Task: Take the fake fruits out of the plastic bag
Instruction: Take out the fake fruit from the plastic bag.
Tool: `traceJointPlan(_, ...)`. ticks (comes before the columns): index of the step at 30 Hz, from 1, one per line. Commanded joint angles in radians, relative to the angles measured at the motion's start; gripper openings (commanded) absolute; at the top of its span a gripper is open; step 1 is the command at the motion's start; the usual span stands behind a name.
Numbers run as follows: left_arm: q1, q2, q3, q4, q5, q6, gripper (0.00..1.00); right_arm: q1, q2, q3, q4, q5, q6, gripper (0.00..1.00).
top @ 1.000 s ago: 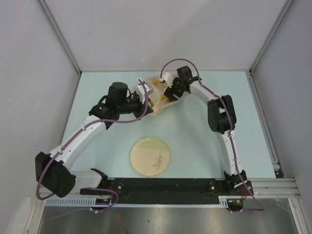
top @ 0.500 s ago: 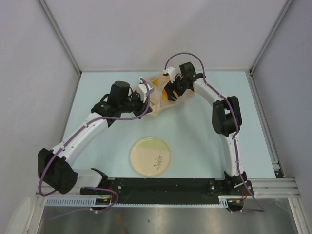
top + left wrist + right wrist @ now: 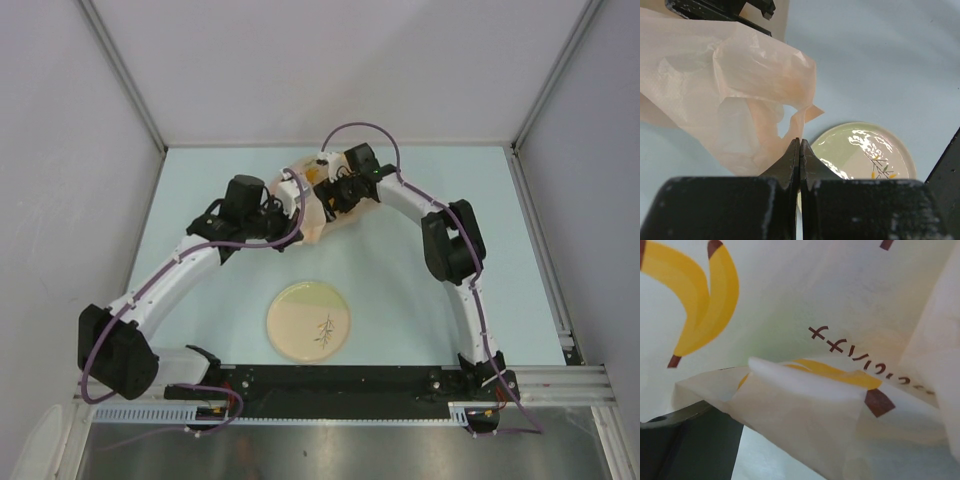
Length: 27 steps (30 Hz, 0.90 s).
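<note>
Peach-pink plastic bag (image 3: pixel 318 212) seen from above, crumpled directly between left gripper (image 3: pixel 297 196) and right gripper (image 3: pixel 338 190), touching both; beige plate (image 3: pixel 308 320) well back from them, toward the arm bases.

From the left wrist: fingertips (image 3: pixel 793 156) pressed together, pinching the bag's lower edge; plate just beyond the tips.

From the right wrist: banana-printed film draped over one dark finger (image 3: pixel 687 445), jaws spread wide, nothing visibly gripped.

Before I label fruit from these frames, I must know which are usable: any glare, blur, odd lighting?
Left wrist: sharp, with white glare patches on the plate. Right wrist: too close, the plastic bag fills it, soft-focused, no fruit discernible but the printed bananas. Top external: even light, but the bag is small and partly covered.
</note>
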Motion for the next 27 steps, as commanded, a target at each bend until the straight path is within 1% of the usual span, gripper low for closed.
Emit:
traceJointPlan(1, 0.023, -0.061, -0.004, -0.062, 0.035, -0.008, 0.00, 0.002, 0.020, 0.074, 0.066, -0.042, 0.139, 0.86)
traceJointPlan(3, 0.043, -0.091, -0.014, -0.088, 0.035, -0.007, 0.00, -0.012, -0.008, 0.093, 0.037, -0.045, 0.139, 0.85)
traceJointPlan(4, 0.048, -0.106, -0.023, -0.090, 0.034, -0.005, 0.00, -0.017, -0.025, 0.073, 0.045, -0.044, 0.139, 0.84)
traceJointPlan(6, 0.064, -0.143, -0.057, -0.085, 0.037, -0.005, 0.00, -0.024, -0.078, 0.027, 0.123, -0.036, 0.148, 0.83)
traceJointPlan(8, 0.078, -0.161, -0.079, -0.071, 0.040, -0.014, 0.00, -0.018, -0.092, -0.025, 0.216, -0.019, 0.154, 0.81)
traceJointPlan(10, 0.087, -0.158, -0.093, -0.061, 0.049, -0.023, 0.00, 0.012, -0.059, -0.018, 0.237, 0.017, 0.156, 0.79)
traceJointPlan(14, 0.107, -0.143, -0.085, -0.048, 0.060, -0.034, 0.00, 0.072, 0.038, 0.091, 0.180, 0.163, 0.160, 0.73)
traceJointPlan(18, 0.118, -0.144, -0.090, -0.045, 0.063, -0.030, 0.00, 0.097, 0.013, 0.018, 0.221, 0.209, 0.165, 0.71)
traceJointPlan(19, 0.118, -0.146, -0.094, -0.042, 0.067, -0.031, 0.00, 0.103, 0.001, 0.005, 0.230, 0.214, 0.165, 0.71)
traceJointPlan(21, 0.121, -0.149, -0.106, -0.028, 0.072, -0.034, 0.00, 0.107, 0.000, -0.013, 0.258, 0.212, 0.168, 0.76)
traceJointPlan(22, 0.124, -0.149, -0.108, -0.022, 0.072, -0.039, 0.00, 0.118, 0.006, -0.012, 0.266, 0.215, 0.168, 0.80)
traceJointPlan(23, 0.127, -0.147, -0.109, -0.018, 0.073, -0.043, 0.00, 0.124, 0.009, -0.010, 0.273, 0.243, 0.168, 0.83)
traceJointPlan(24, 0.126, -0.146, -0.113, -0.011, 0.073, -0.043, 0.00, 0.132, 0.015, -0.001, 0.273, 0.249, 0.168, 0.87)
traceJointPlan(26, 0.127, -0.141, -0.108, -0.008, 0.073, -0.046, 0.00, 0.146, 0.042, 0.016, 0.258, 0.261, 0.163, 0.89)
traceJointPlan(27, 0.127, -0.141, -0.106, -0.007, 0.075, -0.046, 0.00, 0.149, 0.050, 0.022, 0.252, 0.275, 0.168, 0.92)
